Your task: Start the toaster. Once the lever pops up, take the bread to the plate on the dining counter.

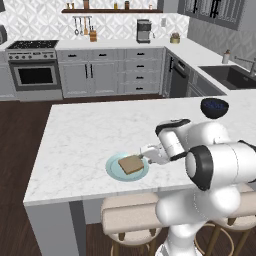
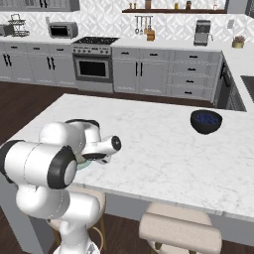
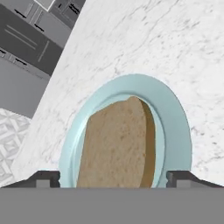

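Observation:
The bread (image 1: 131, 164), a tan-brown slice with a darker crust, lies flat on the pale blue-green plate (image 1: 114, 171). The plate sits near the front edge of the white marble dining counter (image 1: 85, 135). My gripper (image 1: 145, 155) hovers at the slice's right edge, low over the plate. In the hand view my gripper (image 3: 113, 179) is open. Its two dark fingertips (image 3: 43, 178) stand wide on either side of the bread (image 3: 116, 144), clear of it, with the plate (image 3: 175, 118) ringing the slice. In the right base view the arm covers the bread and a sliver of the plate (image 2: 84, 164) shows.
A dark bowl (image 1: 214, 107) (image 2: 206, 121) stands on the counter to the right. Round beige stools (image 1: 129, 216) sit under the front edge. On the back worktop left of the stove (image 2: 94, 59) is a boxy grey appliance (image 2: 63, 30), too small to identify as the toaster.

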Robot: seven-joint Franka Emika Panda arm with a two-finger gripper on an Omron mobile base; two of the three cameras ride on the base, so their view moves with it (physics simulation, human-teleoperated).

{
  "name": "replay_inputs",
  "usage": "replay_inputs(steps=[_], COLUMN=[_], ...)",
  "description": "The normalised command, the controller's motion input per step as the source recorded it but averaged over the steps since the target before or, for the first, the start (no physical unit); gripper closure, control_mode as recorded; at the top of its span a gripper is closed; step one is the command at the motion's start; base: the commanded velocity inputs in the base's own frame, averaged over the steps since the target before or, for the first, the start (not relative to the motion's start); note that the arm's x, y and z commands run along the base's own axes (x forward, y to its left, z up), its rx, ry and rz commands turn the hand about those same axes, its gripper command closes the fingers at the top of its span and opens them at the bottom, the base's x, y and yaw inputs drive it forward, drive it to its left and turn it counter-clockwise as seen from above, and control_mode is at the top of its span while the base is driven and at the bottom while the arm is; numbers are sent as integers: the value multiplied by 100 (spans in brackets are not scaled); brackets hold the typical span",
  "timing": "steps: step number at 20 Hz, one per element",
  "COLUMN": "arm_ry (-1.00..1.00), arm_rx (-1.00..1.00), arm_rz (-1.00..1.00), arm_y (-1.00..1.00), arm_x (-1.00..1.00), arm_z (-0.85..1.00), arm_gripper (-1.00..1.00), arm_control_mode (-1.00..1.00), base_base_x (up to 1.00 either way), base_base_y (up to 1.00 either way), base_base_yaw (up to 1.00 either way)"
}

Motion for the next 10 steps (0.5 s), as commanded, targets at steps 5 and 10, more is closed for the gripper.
replay_inputs(steps=[5, 10], arm_ry=[0, 0], arm_rx=[-13, -24], arm_rz=[0, 0], arm_y=[-17, 16], arm_x=[-24, -11], arm_z=[-3, 55], arm_gripper=[-100, -100], arm_control_mode=[-100, -100], base_base_x=[0, 0], base_base_y=[0, 0], base_base_yaw=[0, 0])
